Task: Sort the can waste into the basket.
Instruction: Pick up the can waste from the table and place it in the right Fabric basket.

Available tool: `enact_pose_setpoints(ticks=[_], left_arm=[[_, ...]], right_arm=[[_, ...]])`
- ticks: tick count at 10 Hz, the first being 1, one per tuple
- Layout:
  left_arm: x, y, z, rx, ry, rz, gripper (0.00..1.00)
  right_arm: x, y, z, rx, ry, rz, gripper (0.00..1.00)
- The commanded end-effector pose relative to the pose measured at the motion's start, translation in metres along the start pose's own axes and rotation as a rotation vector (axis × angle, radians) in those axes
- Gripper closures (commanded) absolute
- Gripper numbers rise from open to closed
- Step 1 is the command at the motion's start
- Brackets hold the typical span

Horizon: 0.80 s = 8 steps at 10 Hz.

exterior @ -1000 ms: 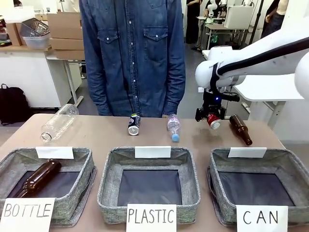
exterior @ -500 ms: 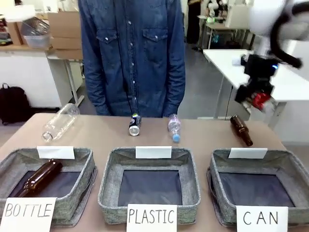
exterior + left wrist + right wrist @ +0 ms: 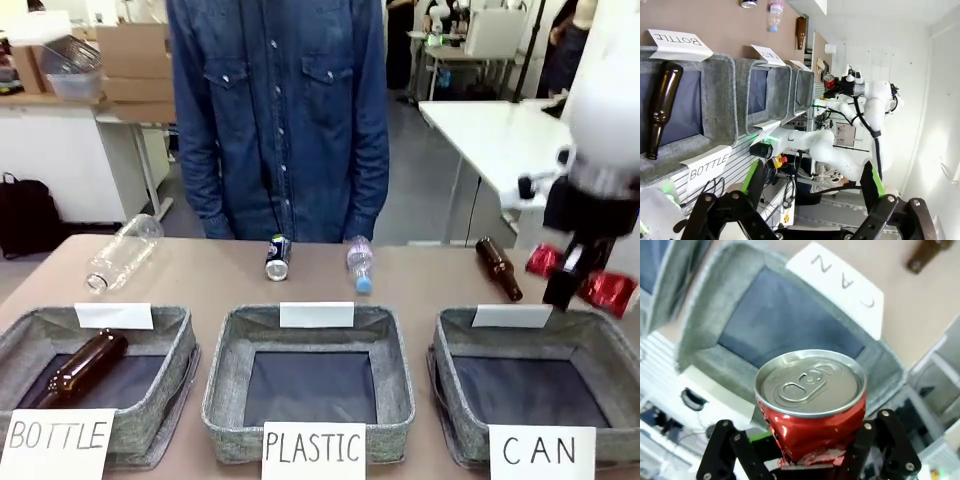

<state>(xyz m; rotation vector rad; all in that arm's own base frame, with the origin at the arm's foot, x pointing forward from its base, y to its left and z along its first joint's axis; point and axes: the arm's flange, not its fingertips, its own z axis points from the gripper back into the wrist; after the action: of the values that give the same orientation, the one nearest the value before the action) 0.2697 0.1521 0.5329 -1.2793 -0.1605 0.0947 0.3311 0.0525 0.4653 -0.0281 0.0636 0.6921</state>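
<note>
1. Three grey fabric bins line the near edge of the table [image 3: 200, 278]. The BOTTLE bin [image 3: 178, 350] is at the robot's left with a brown bottle [image 3: 80, 368] lying inside. The PLASTIC bin [image 3: 222, 370] is in the middle and the CAN basket [image 3: 452, 335] is at the right.
2. The left gripper [image 3: 810, 200] has its green-padded fingers spread wide, with nothing between them.
3. The right gripper [image 3: 807, 442] is clamped on the red can [image 3: 812, 405], one finger on each side of its body.
4. The red can is shiny, and its wall is crumpled and dented. Its silver lid is round and whole, with the pull tab flat on it, and faces the wrist camera.
5. It hangs in the air above the CAN basket, whose dark inside and white card show below it. From the front the gripper is blurred, over the basket's far right corner.
6. Farther back on the table, from left to right, lie a large clear bottle [image 3: 122, 253], the dark can [image 3: 277, 257], a small clear bottle [image 3: 359, 263] and a second brown bottle [image 3: 498, 268].
7. The dark can lies well apart from the basket, just in front of the person [image 3: 280, 110] in a denim shirt at the far side.
</note>
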Motion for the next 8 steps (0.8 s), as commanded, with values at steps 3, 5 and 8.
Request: enact_pose_setpoints(ticks=[3, 5, 8], left_arm=[[-0.002, 0.001, 0.000, -0.004, -0.005, -0.014, 0.00], [-0.002, 0.001, 0.000, -0.004, -0.005, -0.014, 0.00], [-0.002, 0.001, 0.000, -0.004, -0.005, -0.014, 0.00]], right_arm=[[0.000, -0.012, -0.010, -0.008, -0.059, 0.093, 1.00], [0.004, -0.017, -0.006, -0.010, -0.047, 0.120, 1.00], [0.006, -0.015, -0.008, -0.037, -0.018, 0.147, 0.29]])
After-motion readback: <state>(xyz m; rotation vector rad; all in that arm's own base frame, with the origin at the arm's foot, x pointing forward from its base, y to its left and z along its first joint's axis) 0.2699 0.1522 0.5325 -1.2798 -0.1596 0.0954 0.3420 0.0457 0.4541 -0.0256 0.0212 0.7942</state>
